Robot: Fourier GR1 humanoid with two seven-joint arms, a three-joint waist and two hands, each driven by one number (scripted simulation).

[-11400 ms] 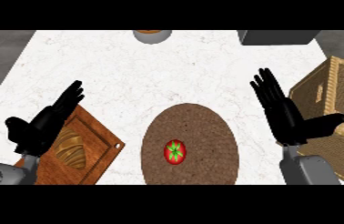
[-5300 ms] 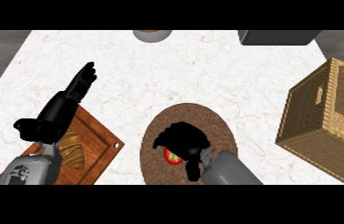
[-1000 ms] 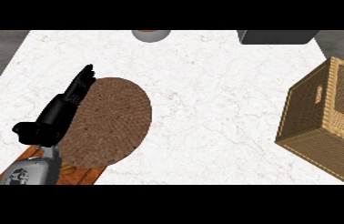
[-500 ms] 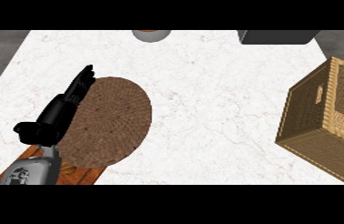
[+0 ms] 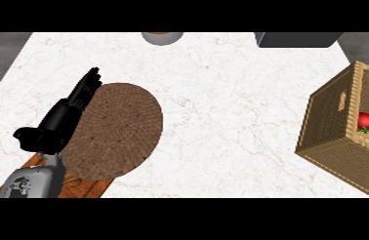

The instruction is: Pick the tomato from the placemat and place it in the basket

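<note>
white marbled counter (image 5: 216, 97); dark grey floor (image 5: 10, 49) beyond edges

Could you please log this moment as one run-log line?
tomato: in basket | placemat: bare | left hand: open, resting | right hand: out of view

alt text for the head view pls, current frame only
A red tomato sits inside the wicker basket at the right edge of a white marble counter. The left hand lies open at the left, fingers straight, beside a round brown placemat; the right hand is out of view.
</note>
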